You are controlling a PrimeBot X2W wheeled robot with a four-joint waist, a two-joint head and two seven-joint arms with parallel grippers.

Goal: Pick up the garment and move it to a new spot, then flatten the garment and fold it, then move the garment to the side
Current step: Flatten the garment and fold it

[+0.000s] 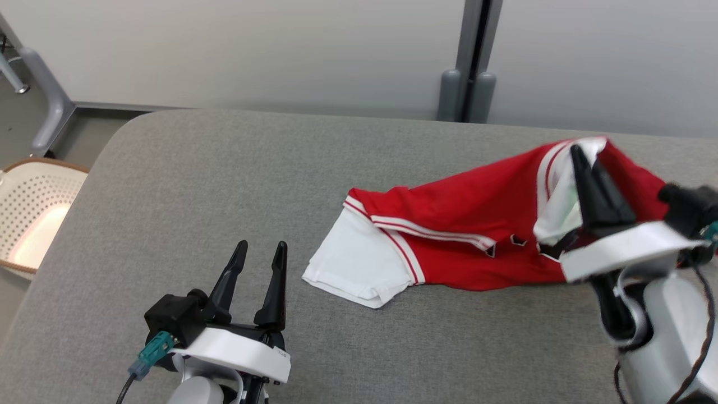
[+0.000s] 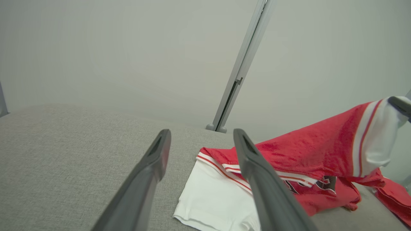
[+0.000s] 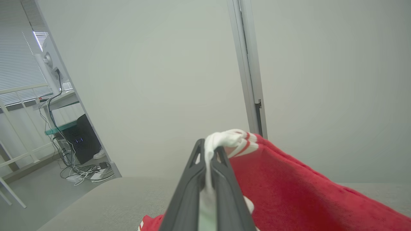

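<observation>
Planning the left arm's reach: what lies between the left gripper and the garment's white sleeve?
Bare grey tabletop separates left gripper from garment's white sleeve; head view shows it.

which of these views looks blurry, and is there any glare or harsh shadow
head view: evenly lit, no glare, red-and-white cloth garment slightly soft by the right gripper; left wrist view: left gripper close and blurred; right wrist view: wide-angle bend, bright white window blinds at left

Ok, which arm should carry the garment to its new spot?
Right. The right gripper is shut on the white-trimmed edge of the garment, with that end raised; the left gripper hovers open, apart from it.
</observation>
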